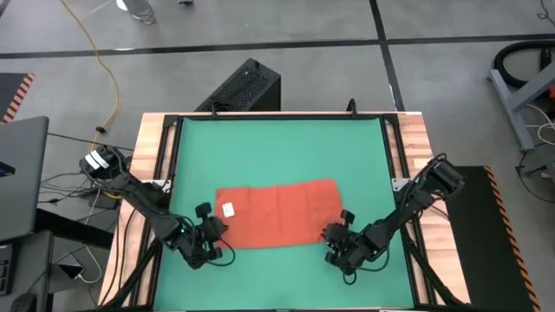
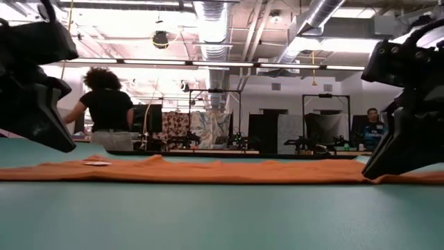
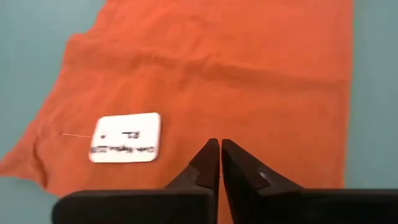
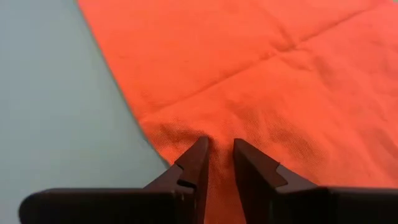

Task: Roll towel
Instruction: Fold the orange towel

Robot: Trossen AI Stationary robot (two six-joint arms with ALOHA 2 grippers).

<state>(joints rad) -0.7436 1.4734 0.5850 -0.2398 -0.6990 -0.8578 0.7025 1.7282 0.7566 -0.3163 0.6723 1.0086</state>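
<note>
At the towel (image 1: 279, 214): left hand (image 3: 220, 149) shut, right hand (image 4: 219, 148) slightly apart.

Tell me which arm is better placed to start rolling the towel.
Probably the right. Its end effector sits at the towel's near corner with cloth puckered between nearly closed fingers. The left end effector is shut over the near edge beside the white tag, seemingly holding nothing.

The towel (image 1: 279, 214) is orange-red, one plain colour with no pattern. Its small tag (image 1: 229, 209) is white with dark print. The mat (image 1: 277, 147) is plain green. The table (image 1: 414, 139) has a light wood edge. Both arms are black, and also the left gripper (image 3: 220, 149) and the right gripper (image 4: 219, 149).
</note>
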